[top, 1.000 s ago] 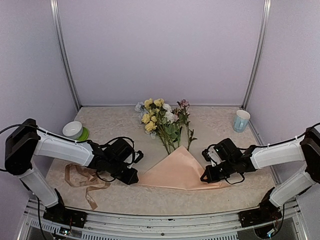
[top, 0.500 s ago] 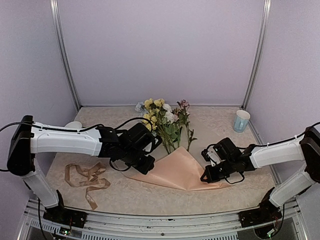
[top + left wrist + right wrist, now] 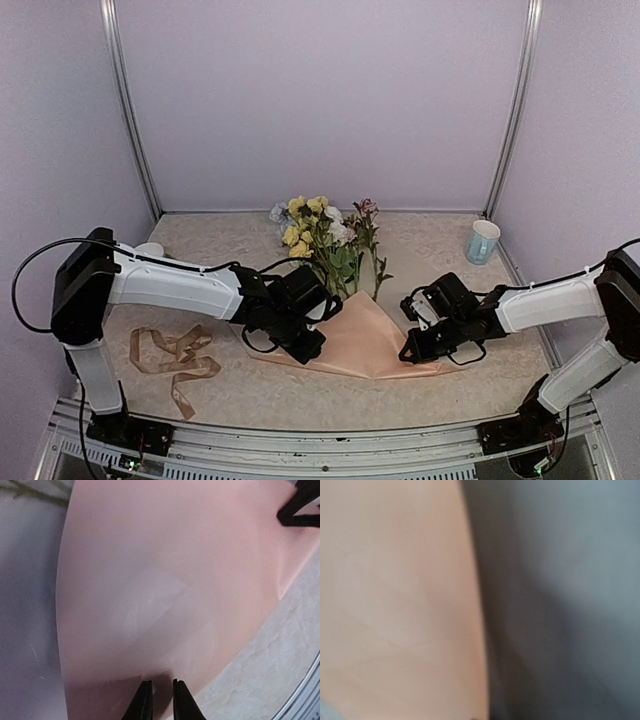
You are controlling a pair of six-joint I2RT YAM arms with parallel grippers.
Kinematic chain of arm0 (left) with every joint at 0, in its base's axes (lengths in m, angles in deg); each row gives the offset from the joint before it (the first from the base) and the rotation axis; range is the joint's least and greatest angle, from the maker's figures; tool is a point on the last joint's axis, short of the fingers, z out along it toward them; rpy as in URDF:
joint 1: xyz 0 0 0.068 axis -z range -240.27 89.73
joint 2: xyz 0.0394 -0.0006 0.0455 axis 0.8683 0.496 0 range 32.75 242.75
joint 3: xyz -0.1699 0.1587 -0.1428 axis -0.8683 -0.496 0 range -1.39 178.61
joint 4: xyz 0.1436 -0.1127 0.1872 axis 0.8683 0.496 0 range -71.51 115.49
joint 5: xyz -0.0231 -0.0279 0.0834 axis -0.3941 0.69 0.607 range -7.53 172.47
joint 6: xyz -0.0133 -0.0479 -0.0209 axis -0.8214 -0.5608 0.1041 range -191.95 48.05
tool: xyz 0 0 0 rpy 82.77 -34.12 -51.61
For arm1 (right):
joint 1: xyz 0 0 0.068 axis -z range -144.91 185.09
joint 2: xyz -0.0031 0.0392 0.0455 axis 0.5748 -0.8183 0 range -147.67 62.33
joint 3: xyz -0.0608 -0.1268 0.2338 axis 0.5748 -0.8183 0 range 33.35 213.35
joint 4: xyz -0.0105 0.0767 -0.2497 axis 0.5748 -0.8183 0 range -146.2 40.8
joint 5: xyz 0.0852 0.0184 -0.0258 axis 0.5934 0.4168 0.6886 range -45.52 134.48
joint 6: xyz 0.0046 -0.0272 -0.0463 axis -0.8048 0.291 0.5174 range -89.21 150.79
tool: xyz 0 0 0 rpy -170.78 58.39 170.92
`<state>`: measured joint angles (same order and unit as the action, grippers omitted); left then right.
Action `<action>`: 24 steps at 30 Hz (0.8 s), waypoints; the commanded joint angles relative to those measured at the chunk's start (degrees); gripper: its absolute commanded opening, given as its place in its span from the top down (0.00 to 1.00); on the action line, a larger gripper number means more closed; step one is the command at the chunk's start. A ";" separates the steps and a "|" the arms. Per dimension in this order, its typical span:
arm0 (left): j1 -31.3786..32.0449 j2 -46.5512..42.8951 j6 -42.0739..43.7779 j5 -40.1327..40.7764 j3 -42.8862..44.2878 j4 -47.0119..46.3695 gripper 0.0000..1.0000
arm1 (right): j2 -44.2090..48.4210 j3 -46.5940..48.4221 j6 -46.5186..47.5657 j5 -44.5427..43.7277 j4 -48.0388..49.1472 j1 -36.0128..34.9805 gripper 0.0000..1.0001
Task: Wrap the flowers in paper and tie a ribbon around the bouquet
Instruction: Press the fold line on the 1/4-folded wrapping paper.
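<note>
The peach-pink paper (image 3: 372, 335) lies at the table's middle, over the lower stems of the flowers (image 3: 325, 240), whose yellow, white and pink blooms point away from me. My left gripper (image 3: 305, 350) sits over the paper's left part. In the left wrist view the left gripper (image 3: 160, 700) is slightly open just above the paper (image 3: 165, 580), holding nothing. My right gripper (image 3: 408, 352) is shut low against the paper's right edge. Its wrist view is filled by blurred paper (image 3: 395, 605), with the fingers hidden. The tan ribbon (image 3: 175, 355) lies loose at the front left.
A pale blue cup (image 3: 483, 240) stands at the back right. A white bowl (image 3: 148, 250) peeks out behind the left arm. Marbled tabletop (image 3: 280, 655) shows beyond the paper's front edge. A metal rail runs along the near edge.
The left arm has moved a little right over the paper and risen slightly. The right arm has hardly moved.
</note>
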<state>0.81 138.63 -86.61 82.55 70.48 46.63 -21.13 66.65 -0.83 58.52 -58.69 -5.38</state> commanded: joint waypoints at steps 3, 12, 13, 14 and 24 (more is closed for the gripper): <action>-4.15 1.43 -1.38 -3.28 -10.29 -2.44 0.84 | -1.14 -0.02 0.32 -4.18 -5.47 0.04 1.00; -4.04 0.58 -3.16 -7.19 -17.73 -4.61 0.86 | 3.92 4.14 0.61 -11.01 -16.28 0.04 0.56; -3.88 0.43 -3.22 -7.25 -18.08 -4.59 0.86 | 4.71 5.90 0.74 -13.64 -19.61 0.04 0.47; -3.81 0.29 -3.39 -7.35 -18.34 -4.62 0.86 | 5.84 8.15 0.75 -16.59 -23.16 0.04 0.42; -3.43 -0.58 -4.10 -8.47 -19.95 -5.71 0.86 | 3.47 25.96 -4.61 -29.99 -37.98 -14.26 0.29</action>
<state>-4.26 135.44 -89.73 77.80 53.85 33.69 -12.67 89.57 -2.82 32.27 -90.32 -11.57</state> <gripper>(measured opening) 0.138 0.712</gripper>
